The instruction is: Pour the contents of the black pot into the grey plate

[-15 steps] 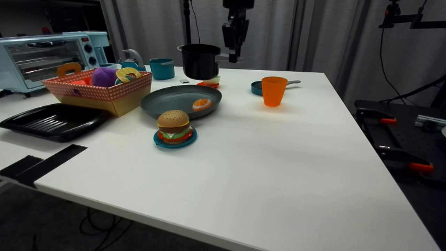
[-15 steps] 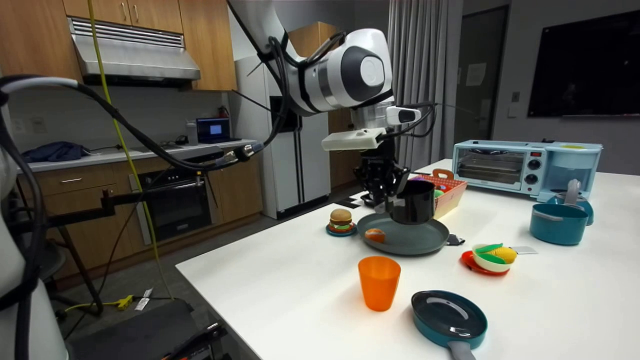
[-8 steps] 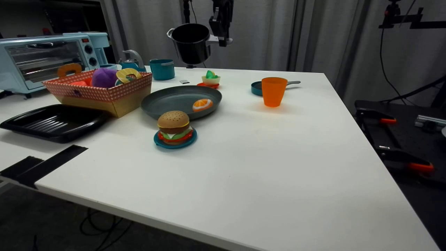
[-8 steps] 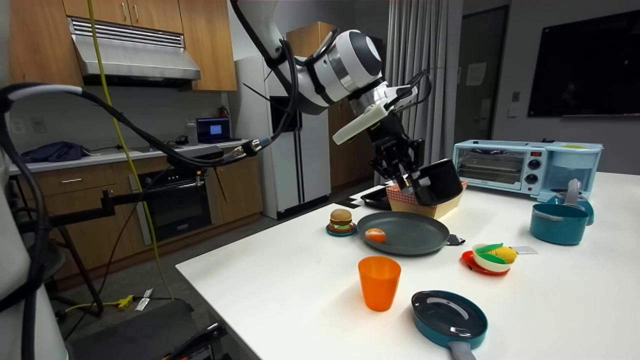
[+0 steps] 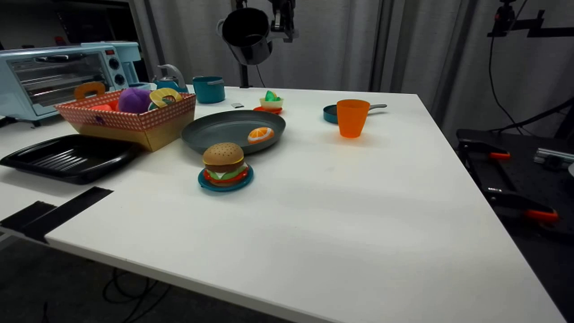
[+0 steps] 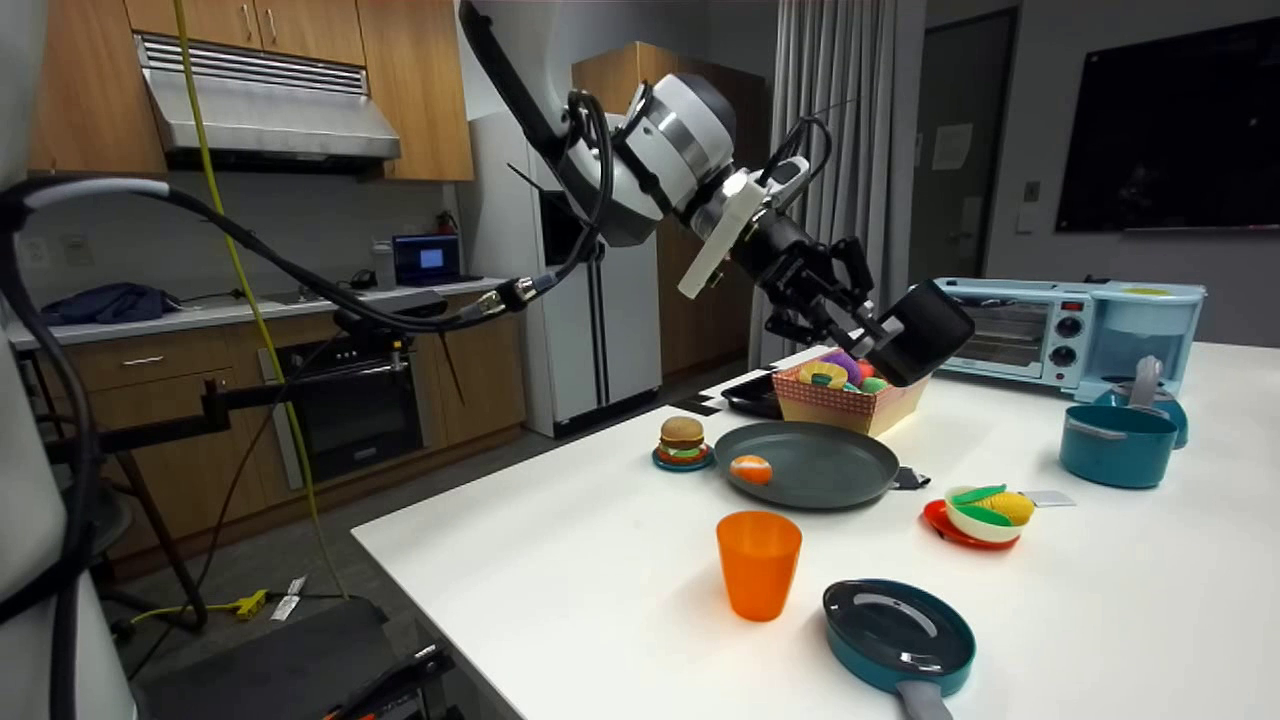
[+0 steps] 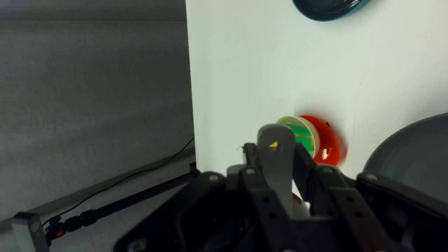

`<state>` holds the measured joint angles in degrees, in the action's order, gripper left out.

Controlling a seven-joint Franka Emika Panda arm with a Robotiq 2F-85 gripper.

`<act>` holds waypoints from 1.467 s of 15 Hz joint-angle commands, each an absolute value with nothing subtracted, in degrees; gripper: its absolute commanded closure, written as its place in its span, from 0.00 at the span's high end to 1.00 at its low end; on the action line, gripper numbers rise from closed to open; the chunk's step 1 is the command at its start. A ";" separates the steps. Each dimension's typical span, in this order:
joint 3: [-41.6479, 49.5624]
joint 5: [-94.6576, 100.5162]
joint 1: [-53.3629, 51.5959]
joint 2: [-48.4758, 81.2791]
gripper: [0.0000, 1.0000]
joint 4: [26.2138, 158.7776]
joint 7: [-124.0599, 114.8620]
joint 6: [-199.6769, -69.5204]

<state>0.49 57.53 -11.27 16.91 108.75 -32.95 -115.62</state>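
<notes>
The black pot (image 5: pixel 245 38) is held up in the air, tilted, its dark mouth facing the camera in an exterior view; it also shows from outside in an exterior view (image 6: pixel 922 333). I cannot make out anything inside it. My gripper (image 5: pixel 283 32) is shut on the pot's grey handle, which stands between the fingers in the wrist view (image 7: pixel 275 148). The pot's body is hidden there. The grey plate (image 5: pixel 215 128) lies on the table and shows in an exterior view (image 6: pixel 820 462) and the wrist view (image 7: pixel 416 154). An orange slice (image 5: pixel 260 135) lies on it.
A burger (image 5: pixel 224 161) on a teal dish, a food basket (image 5: pixel 139 119) and a black tray (image 5: pixel 67 157) stand near the plate. An orange cup (image 6: pixel 758 565), teal pan (image 6: pixel 898 640), bowl with corn (image 6: pixel 985 515), teal pot (image 6: pixel 1118 447) and toy oven (image 6: pixel 1015 330) are also there.
The pot, low over the plate and nearly upright one second ago, has risen and tilted with the gripper. It now appears above and to the right of the basket in an exterior view. The orange slice stayed put.
</notes>
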 commanded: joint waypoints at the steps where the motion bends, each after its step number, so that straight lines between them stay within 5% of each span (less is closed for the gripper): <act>1: -0.43 66.80 -12.95 19.74 0.07 106.09 -35.29 -109.10; 22: -5.48 100.05 -13.96 30.20 0.07 103.49 -29.08 -90.18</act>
<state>-4.92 96.28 -13.85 27.87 105.87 -31.56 -93.10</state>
